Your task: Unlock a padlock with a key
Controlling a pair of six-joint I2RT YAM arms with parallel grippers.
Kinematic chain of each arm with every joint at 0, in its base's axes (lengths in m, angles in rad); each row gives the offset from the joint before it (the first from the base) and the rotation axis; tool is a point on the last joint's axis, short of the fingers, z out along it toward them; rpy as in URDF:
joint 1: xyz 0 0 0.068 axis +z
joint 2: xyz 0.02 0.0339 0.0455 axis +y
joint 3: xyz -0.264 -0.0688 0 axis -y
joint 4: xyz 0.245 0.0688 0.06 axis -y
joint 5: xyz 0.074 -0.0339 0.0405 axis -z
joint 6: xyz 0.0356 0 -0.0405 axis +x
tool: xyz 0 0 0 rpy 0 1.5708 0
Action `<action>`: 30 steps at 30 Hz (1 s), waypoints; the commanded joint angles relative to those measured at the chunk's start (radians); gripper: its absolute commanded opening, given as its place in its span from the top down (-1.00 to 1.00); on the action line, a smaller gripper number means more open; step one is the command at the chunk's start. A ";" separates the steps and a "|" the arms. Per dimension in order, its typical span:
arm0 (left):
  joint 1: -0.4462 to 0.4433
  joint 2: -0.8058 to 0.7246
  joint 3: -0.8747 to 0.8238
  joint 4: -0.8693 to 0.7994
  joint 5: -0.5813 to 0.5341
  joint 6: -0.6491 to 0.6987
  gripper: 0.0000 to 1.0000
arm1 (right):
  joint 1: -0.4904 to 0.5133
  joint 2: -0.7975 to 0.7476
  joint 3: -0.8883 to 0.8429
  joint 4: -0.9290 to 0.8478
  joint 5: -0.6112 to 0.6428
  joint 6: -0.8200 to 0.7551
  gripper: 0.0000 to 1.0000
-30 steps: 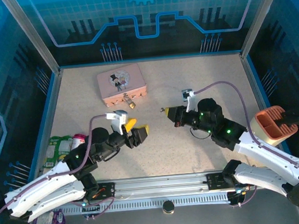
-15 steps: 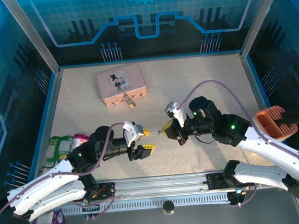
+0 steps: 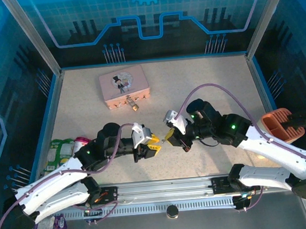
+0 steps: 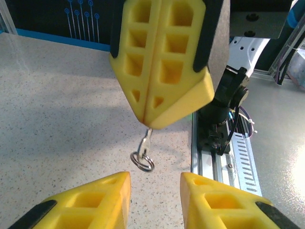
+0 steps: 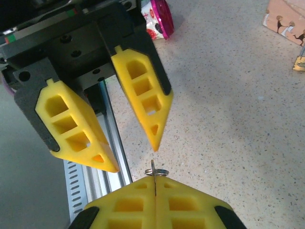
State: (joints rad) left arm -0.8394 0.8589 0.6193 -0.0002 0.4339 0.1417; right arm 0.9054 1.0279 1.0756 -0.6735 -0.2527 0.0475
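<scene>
the key [image 4: 145,141] is hanging in the air well apart from the pink tin [image 3: 125,86], on the tin's near side and a little to its right, above the bare table [image 3: 203,78]. the right jaws are clenching it. their two yellow pads are pressing flat together, with only the key's head end and a small split ring sticking out past the tips. the left jaws are facing them tip to tip and are standing apart, gripping nothing. the ring is dangling just off their tips, roughly in line with the gap, and i cannot tell whether it is touching either pad.

the padlock [image 3: 133,104] is lying on the table right against the tin's near edge. whether its shackle is hooked through a clasp on the tin is too small to tell.

this is looking like a hand-over or a re-grip of the key, with the unlocking not yet begun. the key is probably handling as a very light, stiff, slick sliver of metal, so it is likely to twist or slip between soft pads. the ring is loose and gives no control, so the better hold is on the flat head, pads on its broad faces, leaving the blade free and pointing outward. the padlock is small, hard and smooth. it is likely to skate along the tin's edge when the key pushes in, so it is going to need pinning by its brass body, keyhole exposed.
</scene>
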 commanded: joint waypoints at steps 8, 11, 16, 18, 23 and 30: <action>0.006 0.007 0.005 0.076 0.052 0.086 0.54 | 0.031 0.027 0.045 -0.035 -0.049 -0.046 1.00; 0.006 0.004 -0.003 0.084 0.047 0.089 0.57 | 0.039 0.034 0.052 -0.034 -0.053 -0.048 1.00; 0.006 0.012 -0.005 0.069 0.060 0.102 0.59 | 0.046 0.038 0.058 -0.035 -0.050 -0.054 1.00; 0.006 0.009 -0.015 0.079 0.072 0.112 0.60 | 0.047 0.037 0.060 -0.035 -0.042 -0.057 1.00; 0.006 0.007 -0.023 0.091 0.098 0.121 0.74 | 0.050 0.035 0.063 -0.033 -0.038 -0.056 1.00; 0.006 0.014 -0.024 0.090 0.138 0.150 0.89 | 0.051 0.028 0.061 -0.018 -0.001 -0.050 1.00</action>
State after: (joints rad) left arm -0.8349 0.8696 0.6132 0.0589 0.5072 0.2539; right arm 0.9443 1.0615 1.1065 -0.6960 -0.2768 0.0059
